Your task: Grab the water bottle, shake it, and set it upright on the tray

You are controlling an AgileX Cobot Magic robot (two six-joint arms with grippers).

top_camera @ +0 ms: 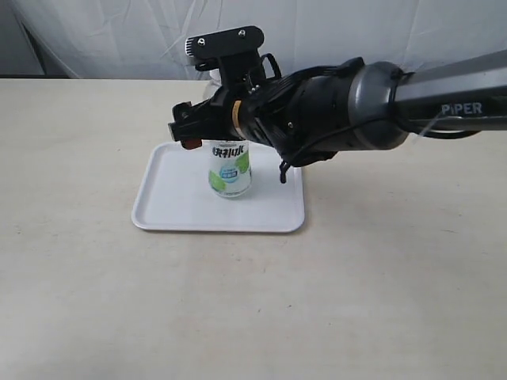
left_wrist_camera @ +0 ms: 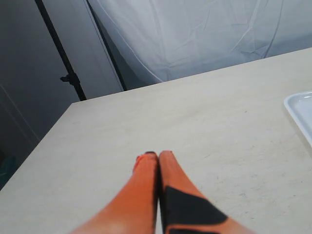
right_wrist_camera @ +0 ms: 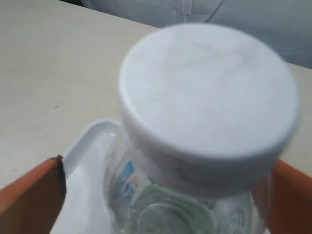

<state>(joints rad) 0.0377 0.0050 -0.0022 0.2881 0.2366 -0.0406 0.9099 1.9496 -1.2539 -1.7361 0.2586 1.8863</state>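
Note:
The water bottle [top_camera: 230, 170] stands upright on the white tray [top_camera: 174, 198], label facing the exterior camera. My right gripper [top_camera: 215, 139] reaches in from the right and sits at the bottle's top, hiding the cap in the exterior view. In the right wrist view the white cap [right_wrist_camera: 209, 92] fills the middle. The right gripper [right_wrist_camera: 166, 165] is open, with one orange finger [right_wrist_camera: 29, 195] well clear of the bottle and the other [right_wrist_camera: 290, 195] close beside it. My left gripper [left_wrist_camera: 156, 155] is shut and empty over bare table.
The tray's corner [left_wrist_camera: 302, 109] shows at the edge of the left wrist view. A white cloth backdrop [top_camera: 119, 39] hangs behind the beige table [top_camera: 238, 317]. A dark stand pole [left_wrist_camera: 63, 63] rises beyond the table edge.

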